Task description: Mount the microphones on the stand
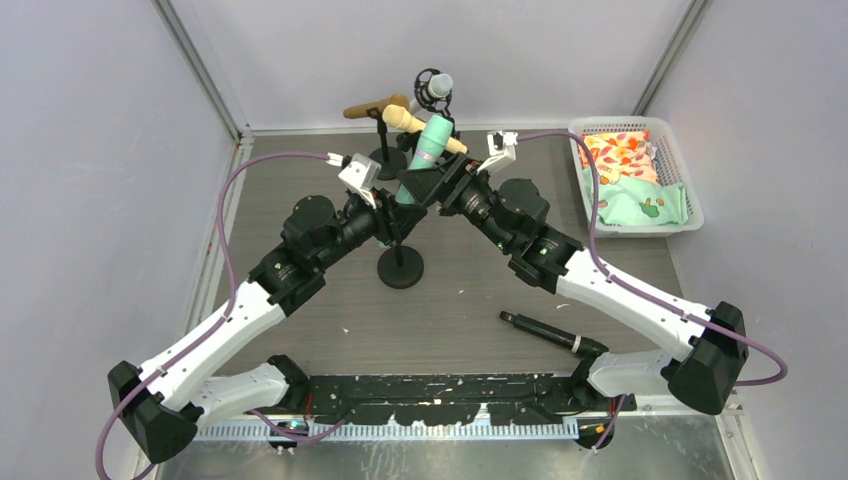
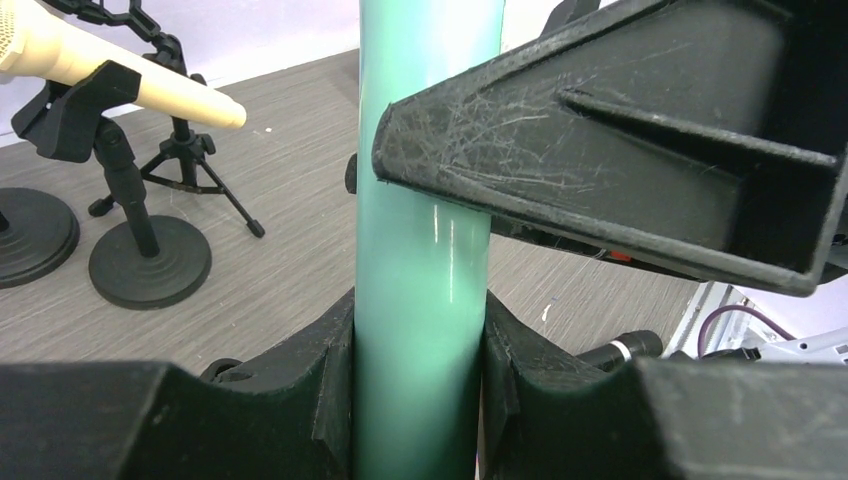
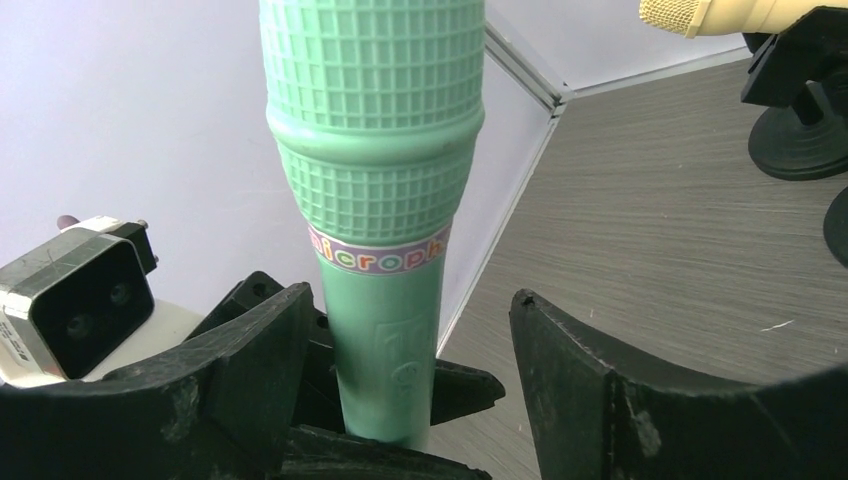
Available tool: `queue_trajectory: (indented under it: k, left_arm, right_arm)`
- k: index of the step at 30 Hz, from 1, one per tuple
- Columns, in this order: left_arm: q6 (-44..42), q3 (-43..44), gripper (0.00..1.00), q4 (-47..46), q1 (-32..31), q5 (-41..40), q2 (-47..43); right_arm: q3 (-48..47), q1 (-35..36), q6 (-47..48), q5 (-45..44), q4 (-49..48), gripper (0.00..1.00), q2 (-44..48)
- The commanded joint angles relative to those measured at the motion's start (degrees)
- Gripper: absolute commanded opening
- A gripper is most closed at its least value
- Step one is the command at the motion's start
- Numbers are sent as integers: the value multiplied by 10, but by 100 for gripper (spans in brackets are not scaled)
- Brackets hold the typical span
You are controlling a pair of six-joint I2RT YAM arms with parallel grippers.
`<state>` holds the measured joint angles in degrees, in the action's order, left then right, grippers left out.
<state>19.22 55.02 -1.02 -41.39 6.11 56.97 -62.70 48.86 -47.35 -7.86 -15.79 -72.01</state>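
Note:
My left gripper (image 1: pixel 403 192) is shut on the body of the teal green microphone (image 1: pixel 431 143) and holds it upright above the empty black stand (image 1: pixel 400 268). In the left wrist view both fingers press the teal body (image 2: pixel 420 300). My right gripper (image 1: pixel 442 190) is open around the same microphone (image 3: pixel 375 200), with a gap to its right finger (image 3: pixel 600 400). The stand's clip is hidden under the grippers. The gold (image 1: pixel 372 108), cream-yellow (image 1: pixel 415 124) and white (image 1: pixel 437 87) microphones sit in stands at the back. The black microphone (image 1: pixel 550 333) lies on the table near the right arm.
A white basket (image 1: pixel 672 140) of patterned cloths stands at the back right. Round stand bases (image 2: pixel 150 262) and a small tripod (image 2: pixel 185 165) are behind the grippers. The cream-yellow microphone (image 2: pixel 120 75) points toward the teal one. Grey walls enclose the table.

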Motion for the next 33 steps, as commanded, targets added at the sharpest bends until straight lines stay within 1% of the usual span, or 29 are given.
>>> queue_trajectory:
  k: [1, 3, 5, 13, 19, 25, 28, 33]
  left_arm:
    - [2, -1, 0, -33, 3, 10, -12]
    - [1, -1, 0, -33, 3, 22, -10]
    - [0, 0, 0, -29, 3, 31, -9]
    - [-2, 3, 0, -12, 3, 49, 2]
    - [3, 8, 0, -7, 3, 61, 6]
    - [-1, 6, 0, -3, 3, 66, 4]
    - [0, 5, 0, -4, 3, 82, 3]
    - [-1, 2, 0, -1, 3, 92, -1]
  right_arm:
    - [6, -6, 4, -24, -46, 79, 30]
    - [9, -7, 6, -33, -49, 82, 34]
    - [11, -8, 4, -32, -56, 82, 36]
    - [6, -9, 6, -8, -89, 72, 21]
    - [1, -9, -4, 0, -99, 69, 6]
    - [1, -8, 0, 3, -105, 61, -3]
    - [3, -9, -1, 2, -104, 59, -4]
    - [5, -10, 1, -1, -106, 51, -3]
